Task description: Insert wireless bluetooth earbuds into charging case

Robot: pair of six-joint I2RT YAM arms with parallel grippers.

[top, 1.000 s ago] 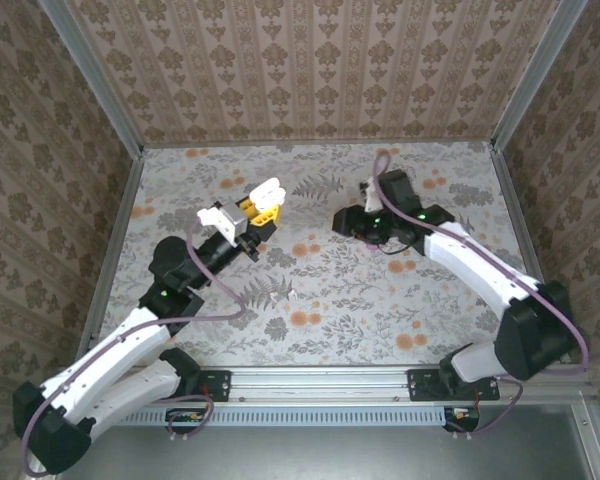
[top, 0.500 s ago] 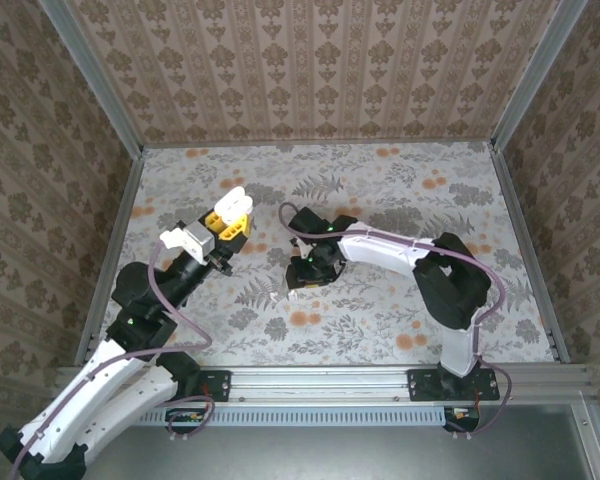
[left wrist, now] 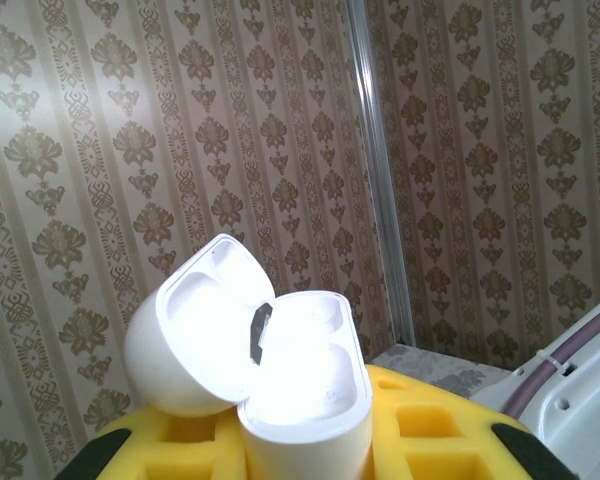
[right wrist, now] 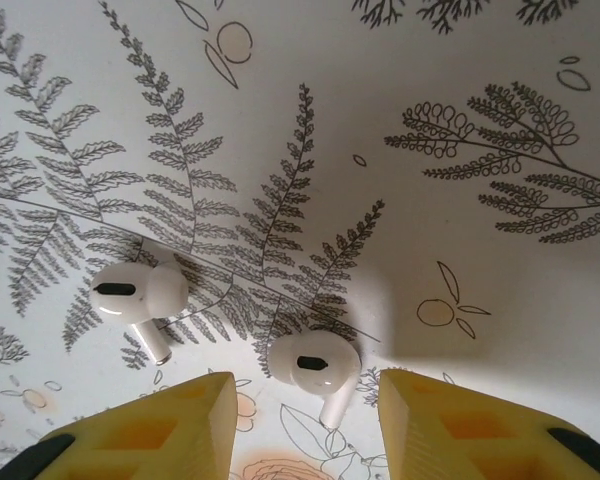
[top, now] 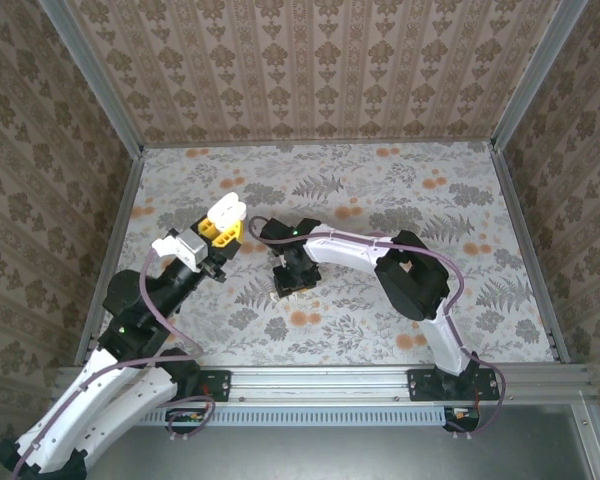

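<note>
The left gripper (top: 221,226) is clamped on the open white charging case (left wrist: 280,380), held clear of the table (top: 460,200) (lid tipped left). The right gripper (top: 286,281) points down, jaws apart, touching nothing. One earbud (right wrist: 315,362) lies on the table between its fingers, the other earbud (right wrist: 132,293) to the left.

Soft, even light from above fills the overhead view; the patterned bench (top: 380,190) is bright, and shadows on it are faint and short. In the left wrist view the open white charging case (left wrist: 300,400) is overexposed — its inner hollow glares and loses detail — while the wallpaper (left wrist: 130,120) behind is sharp. In the right wrist view the earbuds (right wrist: 315,365) are crisp, a pale grey shadow lies to their right, and the yellow fingers (right wrist: 170,425) of the right claw (right wrist: 305,377) look slightly soft at the bottom edge.
</note>
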